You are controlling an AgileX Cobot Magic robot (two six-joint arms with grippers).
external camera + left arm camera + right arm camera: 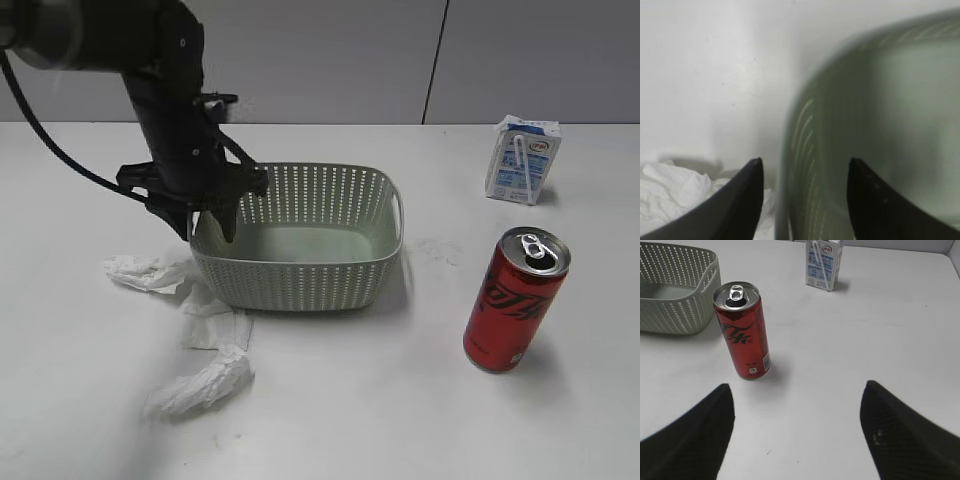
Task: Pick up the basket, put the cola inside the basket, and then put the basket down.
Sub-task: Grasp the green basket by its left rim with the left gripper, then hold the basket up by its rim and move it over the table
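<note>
The pale green slotted basket stands on the table, empty. My left gripper is open and straddles the basket's left wall, one finger inside and one outside; the left wrist view shows the blurred wall between the fingers. The red cola can stands upright to the right of the basket. In the right wrist view the can is ahead and to the left of my open, empty right gripper, with the basket corner at far left. The right gripper is out of the exterior view.
Crumpled white tissues lie by the basket's left side and in front of it, also in the left wrist view. A small blue-and-white drink carton stands at the back right, seen also in the right wrist view.
</note>
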